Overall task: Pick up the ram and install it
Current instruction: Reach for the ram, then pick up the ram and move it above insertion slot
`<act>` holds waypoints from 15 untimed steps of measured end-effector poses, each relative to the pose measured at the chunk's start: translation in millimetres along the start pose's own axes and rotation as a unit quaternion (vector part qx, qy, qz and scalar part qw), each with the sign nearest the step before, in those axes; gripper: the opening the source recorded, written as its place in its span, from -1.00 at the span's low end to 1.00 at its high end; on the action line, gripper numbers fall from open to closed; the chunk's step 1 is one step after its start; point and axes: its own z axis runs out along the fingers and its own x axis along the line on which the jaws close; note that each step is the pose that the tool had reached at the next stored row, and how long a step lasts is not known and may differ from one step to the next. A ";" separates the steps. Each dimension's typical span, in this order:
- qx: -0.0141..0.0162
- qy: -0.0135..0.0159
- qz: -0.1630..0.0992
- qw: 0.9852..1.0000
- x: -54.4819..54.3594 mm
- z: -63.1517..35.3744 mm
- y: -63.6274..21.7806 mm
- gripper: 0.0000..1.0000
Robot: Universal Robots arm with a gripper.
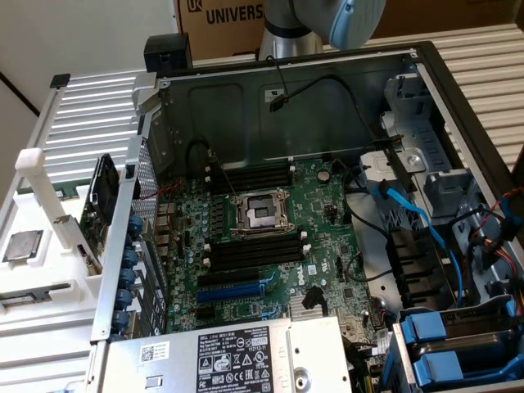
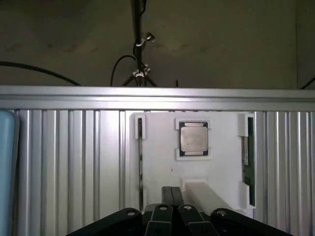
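On the white tray, beside the CPU, the ram stands on edge in its holder, not yet taken. The gripper hovers apart from it, fingers together, holding nothing.

Risks, imo: shut fingers cannot straddle the stick, and the tray's post lies near the path, so a bump could shift the tray.

Count: 1 ram for sure, 1 CPU, 1 post, 2 banks of black slots on the mobo. A 2nd thin strip I cannot identify.
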 end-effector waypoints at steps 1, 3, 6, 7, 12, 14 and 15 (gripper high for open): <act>0.003 0.000 -0.002 1.000 3.1 5.6 8.4 -0.79; 0.003 0.000 -0.003 1.000 4.9 9.1 11.0 -0.79; 0.003 0.000 -0.004 1.000 9.8 19.6 8.5 -0.79; 0.003 0.000 -0.004 1.000 10.4 21.5 8.1 -0.79; 0.002 0.000 -0.006 1.000 13.5 30.3 3.4 -0.79; 0.002 0.000 -0.006 1.000 13.6 30.3 3.3 -0.79; 0.002 0.000 -0.006 1.000 13.6 30.3 3.3 -0.79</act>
